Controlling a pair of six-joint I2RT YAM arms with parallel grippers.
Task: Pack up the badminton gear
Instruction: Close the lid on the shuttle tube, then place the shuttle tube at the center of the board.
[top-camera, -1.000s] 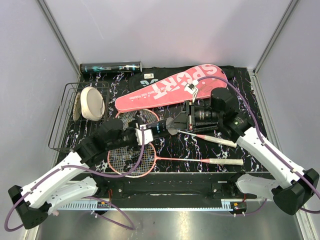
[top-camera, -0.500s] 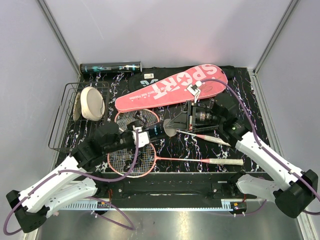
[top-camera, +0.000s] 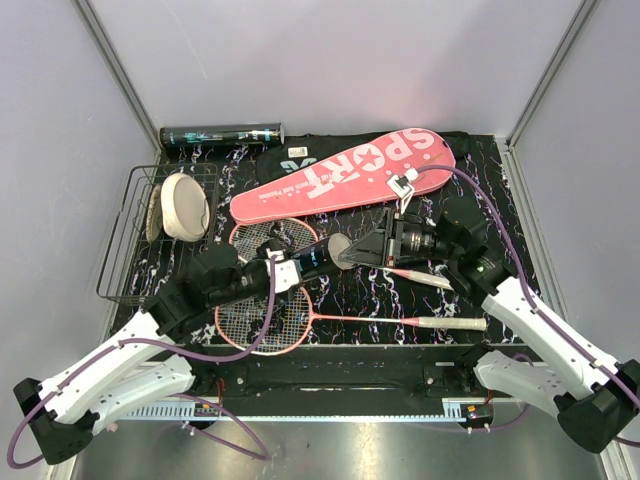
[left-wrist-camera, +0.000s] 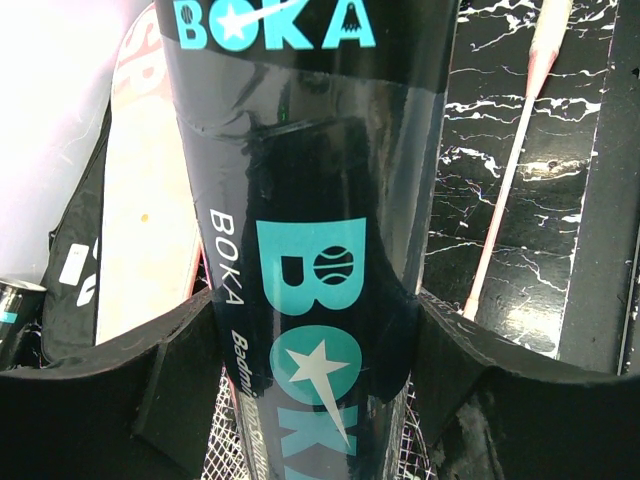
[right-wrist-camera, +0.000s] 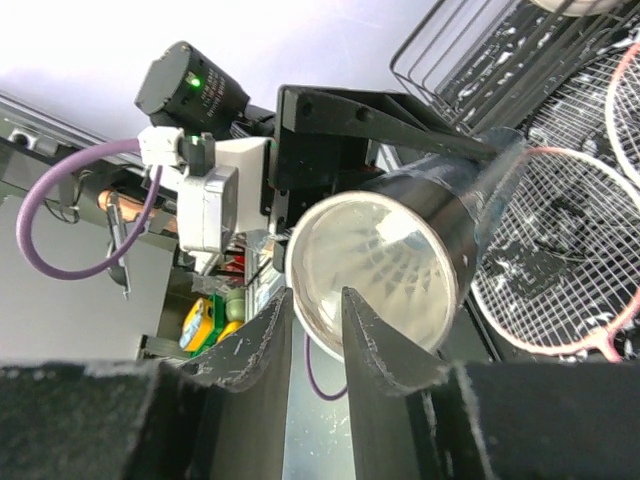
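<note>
My left gripper (top-camera: 285, 268) is shut round a dark "BOKA" tube (top-camera: 318, 257) and holds it level above the rackets. In the left wrist view the tube (left-wrist-camera: 310, 250) fills the space between both fingers of that gripper (left-wrist-camera: 312, 330). My right gripper (top-camera: 354, 251) faces the tube's capped end (right-wrist-camera: 370, 270), where white feathers show through a clear lid. Its fingers (right-wrist-camera: 262, 335) stand a little apart at the lid's rim, and the gripper (right-wrist-camera: 316, 305) holds nothing. Two pink rackets (top-camera: 262, 315) lie below. The pink SPORT case (top-camera: 345, 175) rests on the black bag (top-camera: 290, 155).
A second dark tube (top-camera: 222, 133) lies against the back wall. A black wire basket (top-camera: 125, 260) at the left holds a cream disc (top-camera: 185, 205). White racket handles (top-camera: 450, 322) stretch toward the right arm. Side walls close in on both sides.
My right gripper has parted its fingers and drawn back a little to the right from the tube's end. The left gripper and the tube have barely moved.
</note>
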